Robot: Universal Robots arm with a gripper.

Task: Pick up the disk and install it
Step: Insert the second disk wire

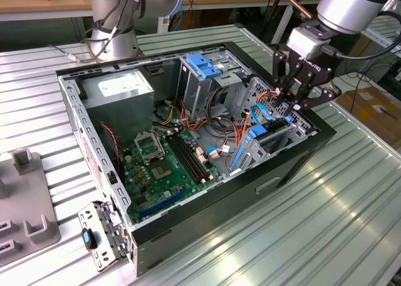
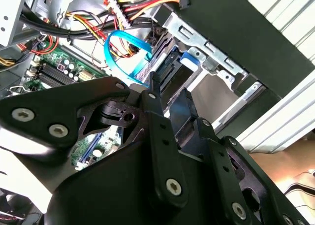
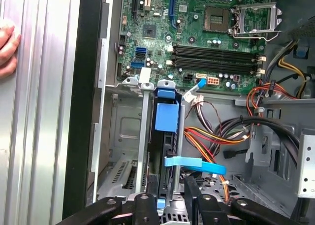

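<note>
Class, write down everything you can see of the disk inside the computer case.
The disk stands on edge in a slot of the grey metal drive bay, beside the motherboard. It looks like a dark slab framed by a blue plastic carrier, with a broad blue tab at the end nearest the board. A light-blue flat cable crosses over it. The gripper hovers at its far end; contact cannot be told.

An open computer case (image 1: 207,206) holds a green motherboard (image 1: 166,167).

We see a robotics lab, opened computer case (image 1: 207,218) on our ribbed aluminium table (image 1: 338,223), robot arm base (image 1: 116,29), wooden workbenches (image 1: 37,3) behind.
</note>
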